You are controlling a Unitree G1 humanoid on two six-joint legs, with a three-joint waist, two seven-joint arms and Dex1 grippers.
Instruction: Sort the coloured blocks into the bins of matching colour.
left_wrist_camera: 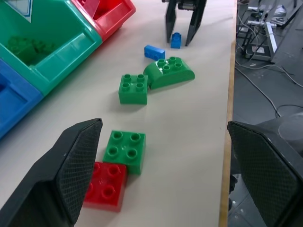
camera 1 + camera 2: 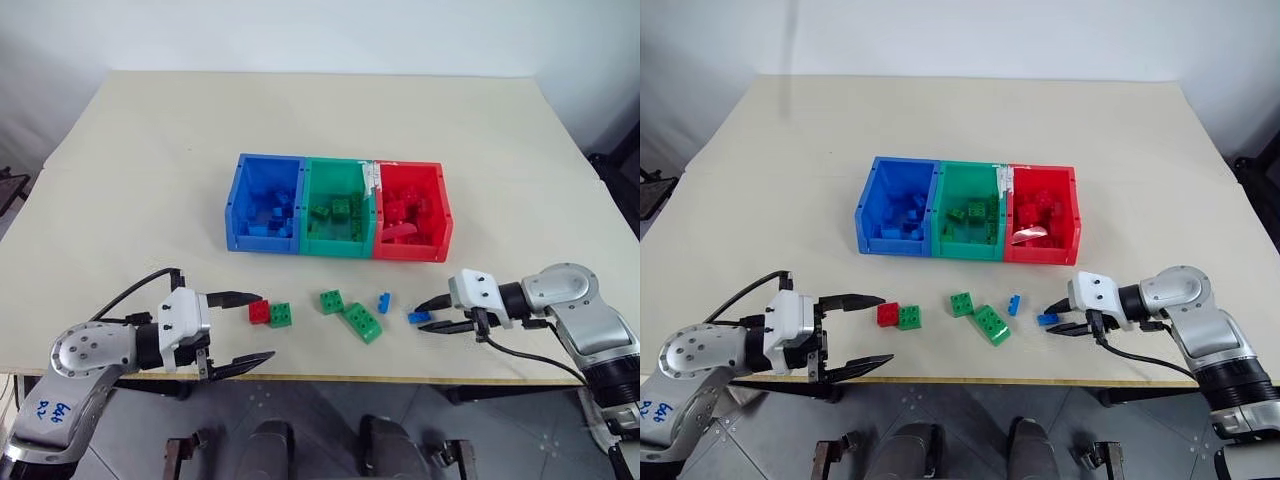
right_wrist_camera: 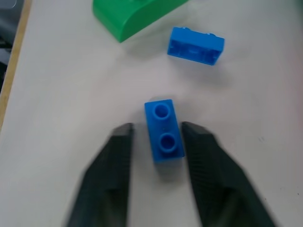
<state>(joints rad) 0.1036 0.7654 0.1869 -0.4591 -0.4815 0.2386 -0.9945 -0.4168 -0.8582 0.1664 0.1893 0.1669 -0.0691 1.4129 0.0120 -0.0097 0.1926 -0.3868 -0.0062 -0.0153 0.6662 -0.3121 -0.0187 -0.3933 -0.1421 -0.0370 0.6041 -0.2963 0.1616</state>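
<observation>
Three joined bins stand mid-table: blue (image 2: 236,212), green (image 2: 336,249) and red (image 2: 408,252), each holding bricks of its own colour. Near the front edge lie a red brick (image 2: 259,312) touching a green one (image 2: 281,314), a square green brick (image 2: 332,301), a longer green one (image 2: 363,322) and a tiny blue brick (image 2: 384,301). My right gripper (image 2: 420,316) has closed in on another tiny blue brick (image 3: 164,130), which rests on the table between its fingers. My left gripper (image 2: 262,326) stands wide open and holds nothing, just left of the red brick.
The table's front edge (image 2: 330,377) runs close in front of the loose bricks and under both grippers. Cables and a stand (image 1: 265,42) sit on the floor beyond the table's front edge. Bare tabletop (image 2: 330,120) stretches behind the bins.
</observation>
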